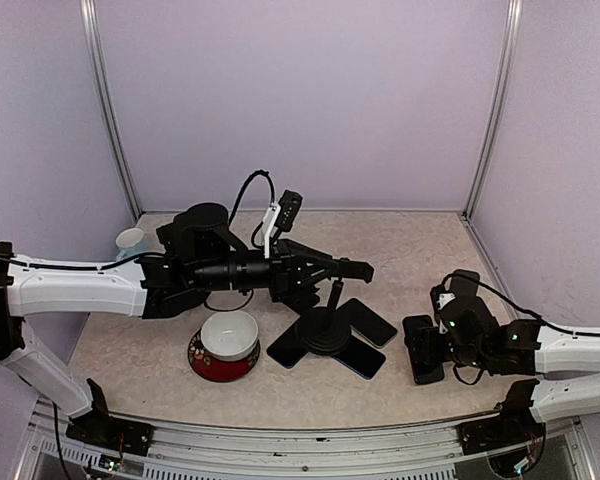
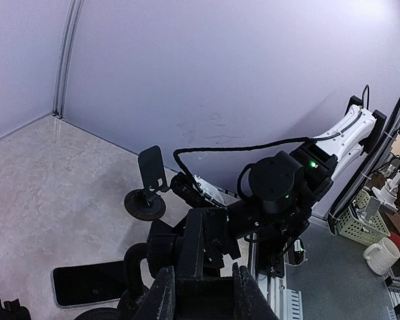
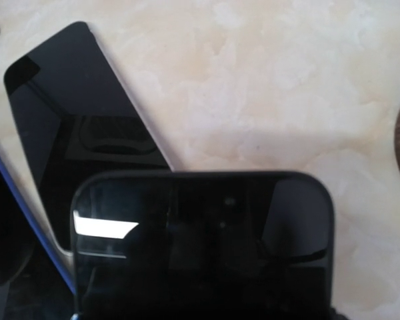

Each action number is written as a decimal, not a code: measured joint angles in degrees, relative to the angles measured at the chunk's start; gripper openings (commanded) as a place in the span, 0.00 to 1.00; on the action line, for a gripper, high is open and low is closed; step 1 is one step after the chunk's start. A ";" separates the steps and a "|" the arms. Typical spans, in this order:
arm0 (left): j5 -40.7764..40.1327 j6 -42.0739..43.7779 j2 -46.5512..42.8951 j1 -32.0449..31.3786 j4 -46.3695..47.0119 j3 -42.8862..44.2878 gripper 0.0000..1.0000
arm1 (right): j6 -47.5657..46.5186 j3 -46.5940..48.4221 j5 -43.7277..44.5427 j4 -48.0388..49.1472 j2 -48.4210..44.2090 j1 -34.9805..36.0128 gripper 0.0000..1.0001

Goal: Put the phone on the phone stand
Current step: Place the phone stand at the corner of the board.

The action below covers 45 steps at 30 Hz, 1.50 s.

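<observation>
Near the table's right edge, right gripper point(image 1: 423, 352) grasps the phone point(image 3: 203, 247) across its width, its long axis running away from the arm bases. Phone stand point(image 1: 327, 335) is to this gripper's left, well apart. Left gripper point(image 1: 358, 270) holds the stand by its top, lifted off the table. Spare phones point(image 1: 368, 322) lie below the stand's base, with a bowl point(image 1: 228, 342) beyond.
</observation>
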 measured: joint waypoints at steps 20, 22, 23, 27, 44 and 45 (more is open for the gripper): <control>-10.71 -5.53 -10.51 -7.15 12.15 -22.18 0.00 | -0.09 3.17 -0.50 1.97 6.27 0.00 0.53; -10.95 -5.81 -11.06 -7.23 12.81 -22.80 0.00 | -0.09 3.54 -0.83 2.40 7.10 0.00 0.53; -11.10 -5.92 -11.26 -7.28 12.85 -22.99 0.00 | -0.09 3.67 -1.03 2.71 7.45 0.00 0.53; -12.13 -6.01 -12.09 -7.82 13.46 -24.39 0.08 | -0.20 4.28 -1.84 2.99 8.13 0.00 0.54; -15.06 -5.33 -19.06 -8.55 16.59 -27.61 0.74 | -1.33 7.26 -3.67 2.82 3.85 0.28 0.54; -15.19 -4.96 -19.06 -8.59 16.33 -27.32 0.77 | -1.31 7.26 -3.85 2.82 3.85 0.39 0.54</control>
